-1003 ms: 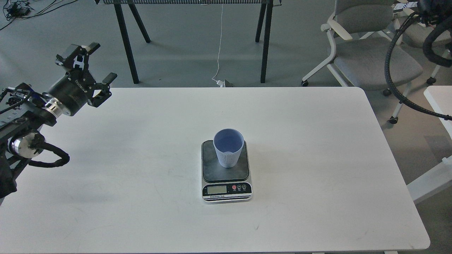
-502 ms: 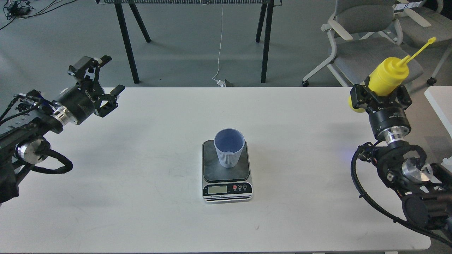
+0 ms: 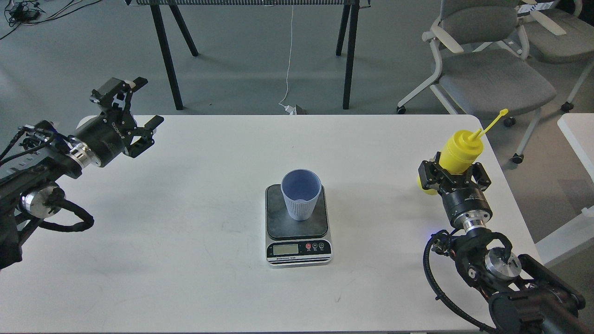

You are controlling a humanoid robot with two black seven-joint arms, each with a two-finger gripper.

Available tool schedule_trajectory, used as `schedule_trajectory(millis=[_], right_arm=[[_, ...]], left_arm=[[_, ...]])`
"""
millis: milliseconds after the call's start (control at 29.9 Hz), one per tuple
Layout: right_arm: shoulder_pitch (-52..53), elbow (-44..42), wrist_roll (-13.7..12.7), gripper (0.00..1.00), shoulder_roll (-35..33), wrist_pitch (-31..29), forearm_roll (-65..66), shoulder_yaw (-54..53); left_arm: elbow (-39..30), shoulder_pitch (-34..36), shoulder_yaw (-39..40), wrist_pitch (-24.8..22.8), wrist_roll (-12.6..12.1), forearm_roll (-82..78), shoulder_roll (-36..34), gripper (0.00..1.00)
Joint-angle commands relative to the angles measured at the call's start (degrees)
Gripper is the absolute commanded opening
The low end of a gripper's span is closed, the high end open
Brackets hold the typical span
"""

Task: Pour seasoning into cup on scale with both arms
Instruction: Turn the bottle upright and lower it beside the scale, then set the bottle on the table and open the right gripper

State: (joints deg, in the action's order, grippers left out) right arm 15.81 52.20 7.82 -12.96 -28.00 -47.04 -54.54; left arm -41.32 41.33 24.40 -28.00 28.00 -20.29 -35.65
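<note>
Pale blue ribbed cup (image 3: 301, 195) upright on the dark top plate of the scale (image 3: 297, 227), just below the middle of the frame, on the white table (image 3: 185, 260). Silver front of the scale with display and red and black buttons toward the lower edge.

At right of frame, right gripper (image 3: 454, 178) closed around the lower body of the yellow seasoning bottle (image 3: 459, 151); bottle roughly upright, nozzle and thin cap strap slanting toward upper right. Bottle and gripper near the table's right edge, well apart from the cup, to its right.

At upper left, left gripper (image 3: 134, 104) over the table's far left corner, fingers spread wide, holding nothing, well apart from cup and scale.

Grey chairs (image 3: 487, 69) at upper right.
</note>
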Motion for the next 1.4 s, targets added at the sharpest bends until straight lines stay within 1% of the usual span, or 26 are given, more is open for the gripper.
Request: schedule_trajectory(millis=[0, 268, 602, 836, 970, 1003, 1104, 1171, 1204, 1371], right_arm=[[-0.3, -1.9, 0.0, 0.10, 0.3, 0.0, 0.7, 0.3], [-1.4, -3.2, 0.1, 0.11, 0.6, 0.0, 2.7, 0.3], [-1.4, -6.1, 0.1, 0.18, 2.2, 0.0, 5.5, 0.5], [-0.7, -7.3, 0.0, 0.19, 4.0, 0.0, 8.5, 0.5], [-0.7, -7.2, 0.0, 0.22, 4.0, 0.0, 8.5, 0.5], [-0.8, -7.2, 0.0, 0.24, 4.0, 0.0, 8.5, 0.5], [-0.8, -6.8, 0.0, 0.39, 3.9, 0.0, 9.2, 0.5], [-0.8, -6.4, 0.1, 0.46, 4.0, 0.0, 10.0, 0.4], [-0.9, -6.2, 0.1, 0.52, 4.0, 0.0, 10.0, 0.4], [-1.9, -3.0, 0.1, 0.71, 3.4, 0.0, 10.1, 0.3]], left_arm=[[0.0, 0.0, 0.0, 0.0, 0.0, 0.0, 0.2, 0.99], [0.0, 0.0, 0.0, 0.0, 0.0, 0.0, 0.7, 0.99], [0.0, -0.1, 0.0, 0.0, 0.0, 0.0, 0.5, 0.99], [-0.1, -0.4, 0.0, 0.0, 0.0, 0.0, 0.6, 0.99], [0.0, -0.5, 0.0, 0.0, 0.0, 0.0, 0.6, 0.99], [-0.1, -0.5, 0.0, 0.0, 0.0, 0.0, 0.6, 0.99], [-0.1, -0.6, 0.0, 0.0, 0.0, 0.0, 0.6, 0.99], [-0.1, -0.6, 0.0, 0.0, 0.0, -0.1, 0.6, 0.99], [-0.1, -0.6, 0.0, 0.0, 0.0, 0.0, 0.6, 0.99], [-0.1, -0.6, 0.0, 0.0, 0.0, -0.1, 0.6, 0.99]])
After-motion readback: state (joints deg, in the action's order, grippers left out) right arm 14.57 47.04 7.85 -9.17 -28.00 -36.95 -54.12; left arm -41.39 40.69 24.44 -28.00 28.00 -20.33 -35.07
